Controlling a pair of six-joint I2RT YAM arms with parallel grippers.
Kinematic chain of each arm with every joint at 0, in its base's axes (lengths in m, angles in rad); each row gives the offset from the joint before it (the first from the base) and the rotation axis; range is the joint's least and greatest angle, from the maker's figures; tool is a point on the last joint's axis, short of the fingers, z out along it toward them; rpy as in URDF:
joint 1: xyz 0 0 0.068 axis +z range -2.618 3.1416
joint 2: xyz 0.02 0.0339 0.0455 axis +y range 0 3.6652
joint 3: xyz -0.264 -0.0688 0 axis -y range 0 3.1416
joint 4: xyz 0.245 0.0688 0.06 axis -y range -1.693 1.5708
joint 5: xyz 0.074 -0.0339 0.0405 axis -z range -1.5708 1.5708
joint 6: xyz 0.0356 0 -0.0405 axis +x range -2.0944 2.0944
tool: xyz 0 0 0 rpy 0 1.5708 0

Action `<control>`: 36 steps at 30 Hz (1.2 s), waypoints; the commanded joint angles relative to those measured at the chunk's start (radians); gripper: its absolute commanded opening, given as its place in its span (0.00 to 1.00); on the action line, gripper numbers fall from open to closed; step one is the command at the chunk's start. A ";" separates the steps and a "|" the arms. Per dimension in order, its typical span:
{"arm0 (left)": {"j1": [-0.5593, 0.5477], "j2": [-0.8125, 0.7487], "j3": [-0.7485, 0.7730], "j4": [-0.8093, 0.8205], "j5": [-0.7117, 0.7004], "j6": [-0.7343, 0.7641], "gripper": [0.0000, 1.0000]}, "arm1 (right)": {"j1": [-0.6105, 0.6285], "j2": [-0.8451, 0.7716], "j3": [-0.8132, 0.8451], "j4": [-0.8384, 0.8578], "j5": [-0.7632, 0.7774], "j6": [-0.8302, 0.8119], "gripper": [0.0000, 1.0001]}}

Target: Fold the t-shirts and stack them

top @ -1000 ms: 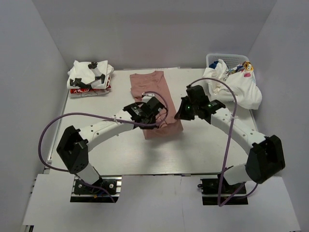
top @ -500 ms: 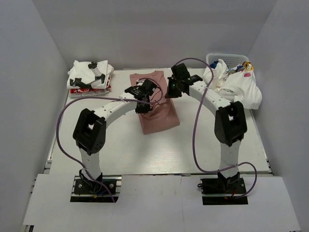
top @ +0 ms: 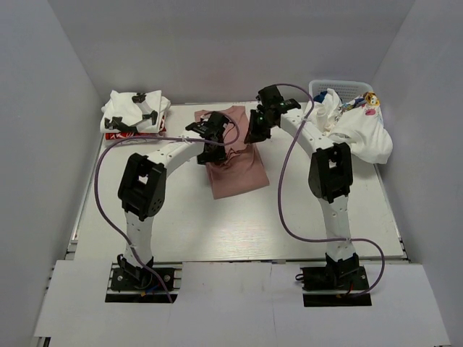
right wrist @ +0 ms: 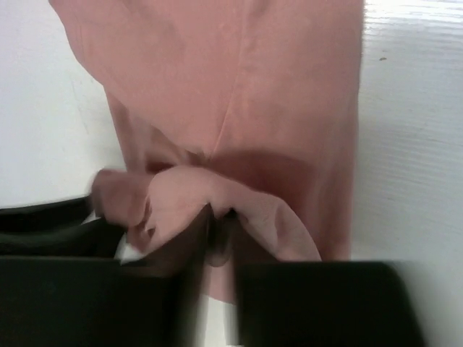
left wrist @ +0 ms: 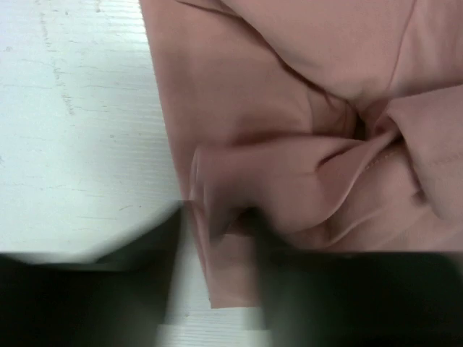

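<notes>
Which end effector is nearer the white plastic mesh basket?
Right. Right end effector is releasing the dusty-pink cotton t-shirt on its basket side; left end effector is releasing the opposite side.

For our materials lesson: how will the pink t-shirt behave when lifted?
Probably floppy: the pink t-shirt bunches into soft folds where the left gripper and right gripper are releasing it. Likely light, being thin cloth; may sag between them.

Dusty-pink tee (top: pixel 236 170) lies bunched at centre; folded white tees (top: pixel 134 113) stacked far-left.
</notes>
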 commanded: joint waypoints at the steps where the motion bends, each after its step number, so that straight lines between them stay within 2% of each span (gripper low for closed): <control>1: 0.027 -0.004 0.053 0.003 0.016 -0.004 0.99 | -0.018 0.044 0.087 -0.045 -0.105 -0.015 0.50; 2: 0.038 -0.004 0.082 0.003 0.016 -0.004 1.00 | -0.018 0.049 0.096 -0.059 -0.108 -0.009 0.77; 3: 0.038 0.007 0.098 0.003 0.016 -0.004 1.00 | -0.021 0.047 0.100 -0.060 -0.111 -0.013 0.90; 6: 0.047 -0.002 0.127 -0.026 0.026 -0.004 1.00 | -0.018 0.006 0.061 -0.045 -0.084 -0.036 0.90; 10: 0.047 -0.111 -0.023 0.030 0.073 -0.004 1.00 | -0.006 -0.106 -0.079 0.030 -0.057 -0.091 0.90; 11: 0.047 -0.170 -0.057 0.031 0.073 -0.004 1.00 | -0.007 -0.135 -0.147 0.036 -0.074 -0.133 0.90; 13: 0.047 -0.246 -0.168 0.061 0.055 -0.018 1.00 | 0.001 -0.147 -0.166 0.010 -0.099 -0.231 0.90; 18: 0.047 -0.566 -0.445 0.110 0.012 -0.066 1.00 | 0.036 -0.066 -0.053 -0.123 -0.105 -0.548 0.90; 20: 0.047 -0.635 -0.491 0.095 -0.026 -0.085 1.00 | 0.053 -0.008 0.002 -0.162 -0.116 -0.596 0.90; 21: 0.047 -0.663 -0.523 0.083 -0.036 -0.095 1.00 | 0.068 0.026 0.016 -0.165 -0.044 -0.605 0.90; 22: 0.047 -0.686 -0.536 0.057 -0.046 -0.110 1.00 | 0.083 0.043 0.033 -0.174 0.001 -0.603 0.90; 24: 0.047 -0.743 -0.566 0.032 -0.057 -0.129 1.00 | 0.096 0.096 0.060 -0.171 0.198 -0.558 0.90; 29: 0.047 -0.804 -0.611 0.023 -0.048 -0.149 1.00 | 0.111 0.190 0.156 -0.120 0.252 -0.434 0.90; 31: 0.047 -0.804 -0.611 0.011 -0.048 -0.149 1.00 | 0.116 0.198 0.185 -0.038 0.259 -0.415 0.90; 32: 0.047 -0.804 -0.611 0.011 -0.048 -0.149 1.00 | 0.111 0.199 0.185 0.072 0.285 -0.333 0.90; 36: 0.047 -0.795 -0.622 0.023 -0.048 -0.149 1.00 | 0.105 0.190 0.186 0.232 0.369 -0.215 0.90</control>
